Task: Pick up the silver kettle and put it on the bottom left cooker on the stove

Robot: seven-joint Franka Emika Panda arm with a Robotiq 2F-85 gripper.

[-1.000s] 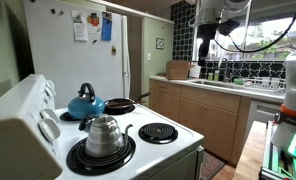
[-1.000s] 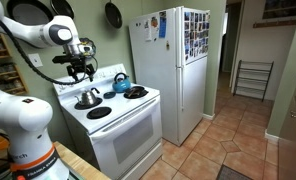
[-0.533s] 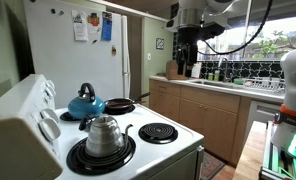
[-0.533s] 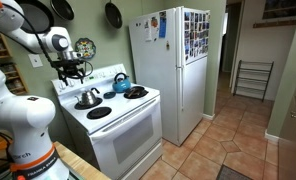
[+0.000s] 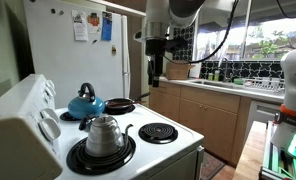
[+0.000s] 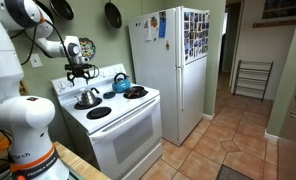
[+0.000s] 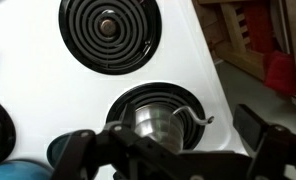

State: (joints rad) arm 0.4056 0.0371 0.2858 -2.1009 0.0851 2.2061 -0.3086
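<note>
Wrist view, looking straight down: the silver kettle (image 7: 168,120) sits on a coil burner near the edge of the stove (image 7: 48,80). It is not on the bottom left cooker (image 7: 110,30), which lies bare further up the frame. The gripper (image 7: 173,158) has its fingers (image 7: 76,150) spread wide with nothing between them, and the kettle is roughly under the gap. The kettle's handle is hard to make out from above. A descent lined up on the dome instead would likely skid off the shiny steel. The blue kettle (image 7: 13,172) shows at the lower-left corner.

In an exterior view the gripper (image 5: 156,68) hangs well above the stove (image 5: 183,150). The silver kettle (image 5: 103,133) is on the larger burner by the back panel, with the bottom left cooker (image 5: 158,132) just beside it, empty. The blue kettle (image 5: 85,102) and a black pan (image 5: 118,105) stand near, so a finger coming down off line could knock the blue kettle.

In an exterior view the gripper (image 6: 83,72) is over the silver kettle (image 6: 88,98), and the bottom left cooker (image 6: 98,113) is in front of it. Carried by the arched handle, the kettle may swing. The cooker looks much wider than the kettle, but an off-centre set-down could leave it tilted on the rim.
</note>
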